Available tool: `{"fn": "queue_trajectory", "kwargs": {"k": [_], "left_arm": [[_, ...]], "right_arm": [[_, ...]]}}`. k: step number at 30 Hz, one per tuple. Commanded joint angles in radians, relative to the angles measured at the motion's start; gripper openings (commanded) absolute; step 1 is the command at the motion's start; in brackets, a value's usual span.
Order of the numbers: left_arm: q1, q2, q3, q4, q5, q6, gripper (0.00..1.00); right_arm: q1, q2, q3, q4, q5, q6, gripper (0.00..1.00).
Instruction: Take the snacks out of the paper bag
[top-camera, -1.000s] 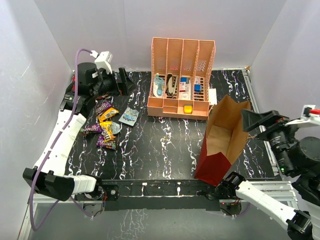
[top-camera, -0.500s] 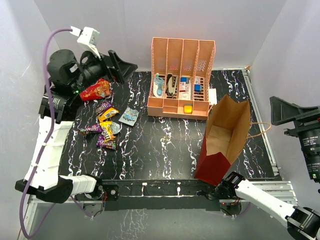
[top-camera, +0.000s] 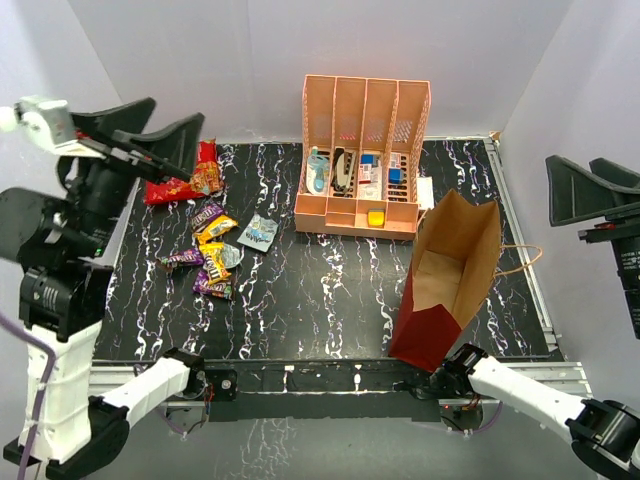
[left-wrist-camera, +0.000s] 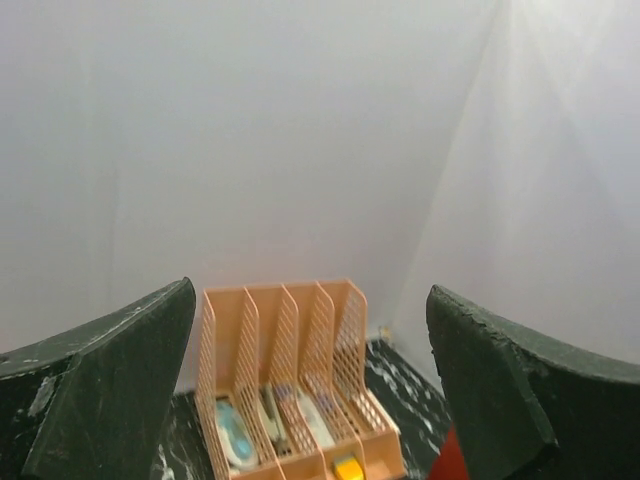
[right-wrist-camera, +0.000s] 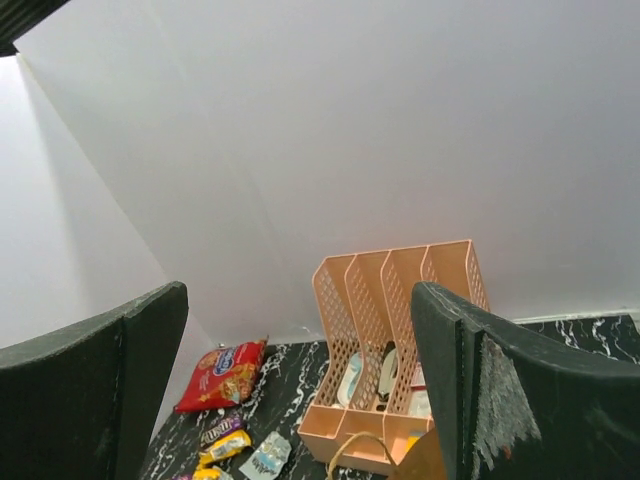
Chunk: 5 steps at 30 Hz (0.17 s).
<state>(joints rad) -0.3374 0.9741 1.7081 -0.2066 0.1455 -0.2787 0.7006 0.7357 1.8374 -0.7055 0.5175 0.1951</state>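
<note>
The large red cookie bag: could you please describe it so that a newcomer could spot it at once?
From the peach slotted rack at the back of the black marbled table, look left to the far corner. The red cookie bag lies flat there, just behind the cluster of small candy packets. It is by far the largest packet and the only mostly red one.

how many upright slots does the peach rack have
4, side by side from left to right across the peach rack, which stands at the back of the table; none looks hidden.
</note>
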Motion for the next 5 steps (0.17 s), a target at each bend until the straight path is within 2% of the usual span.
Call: {"fn": "queue_trajectory", "kwargs": {"k": [1,5], "left_arm": [[-0.004,-0.014,-0.002,0.125,-0.149,0.061,0.98],[-0.003,-0.018,-0.028,0.156,-0.165,0.077,0.98]], "right_arm": [[0.002,0.034,0.019,0.091,-0.047,-0.047,0.98],[0.002,0.066,0.049,0.045,-0.021,-0.016,0.98]]}}
